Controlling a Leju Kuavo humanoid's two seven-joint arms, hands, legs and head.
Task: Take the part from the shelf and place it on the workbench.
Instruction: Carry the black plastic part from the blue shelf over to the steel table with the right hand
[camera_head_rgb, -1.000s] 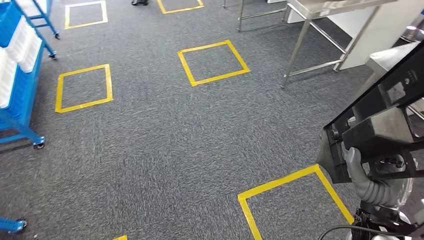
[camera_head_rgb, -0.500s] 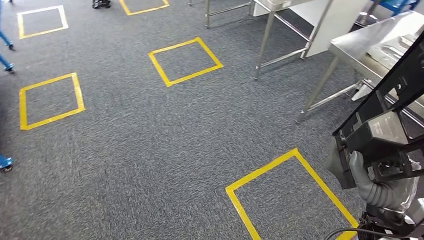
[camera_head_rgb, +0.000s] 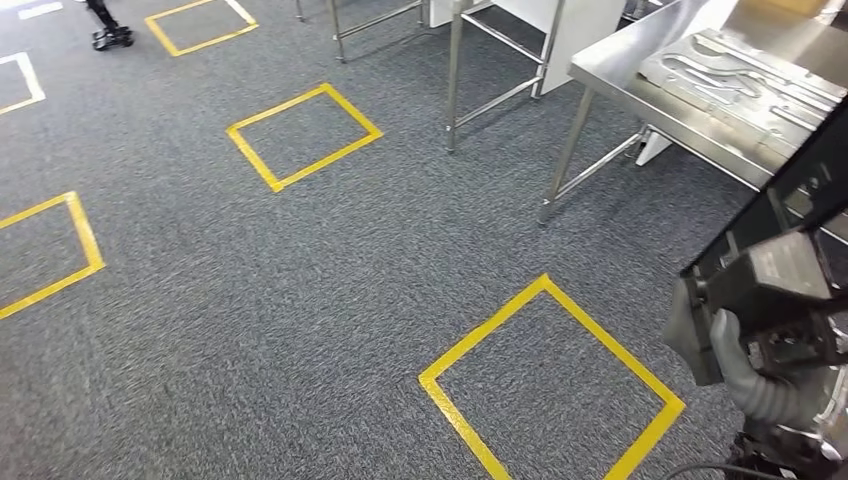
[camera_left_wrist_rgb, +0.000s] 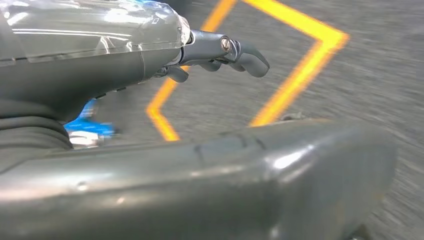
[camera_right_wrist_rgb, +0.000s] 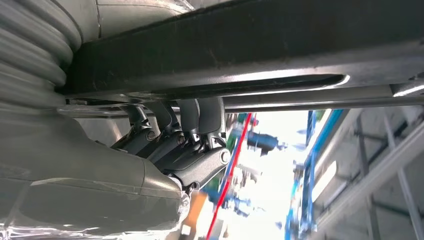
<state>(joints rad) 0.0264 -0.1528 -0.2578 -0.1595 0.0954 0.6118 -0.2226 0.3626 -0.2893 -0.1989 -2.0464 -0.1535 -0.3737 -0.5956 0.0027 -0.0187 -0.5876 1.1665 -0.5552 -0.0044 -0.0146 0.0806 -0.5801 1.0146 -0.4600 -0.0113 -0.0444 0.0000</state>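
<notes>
Several dark fingers (camera_right_wrist_rgb: 190, 120) of the right hand (camera_head_rgb: 745, 365) are curled up around the underside edge of the black, long, frame-like metal part (camera_head_rgb: 790, 215), and in the head view the grey thumb lies against its lower end, so this hand grips the part firmly. From the hand the part's long axis rises toward about 1 o'clock and leaves the picture at the right edge. The left hand (camera_left_wrist_rgb: 150, 50) hangs over the floor with its fingers (camera_left_wrist_rgb: 245, 50) a little bent and apart, and it holds nothing. Going outward, a yellow tape square (camera_head_rgb: 550, 385) lies on the grey carpet floor (camera_head_rgb: 250, 300) at about 9 o'clock from the right hand, just beside it. The shiny stainless steel workbench (camera_head_rgb: 640, 85) stands at about 12 o'clock from the right hand, well apart, and a pale grey moulded tray (camera_head_rgb: 740, 75) with curved recesses rests on its top. I judge that the part is already taken from the shelf and is being carried; the coming move depends on bringing the right hand up toward 12 o'clock, until the part is over the bench surface. The high end of the part is nearer to the bench than the fingers are, so it may touch the edge first if the approach is not careful.
</notes>
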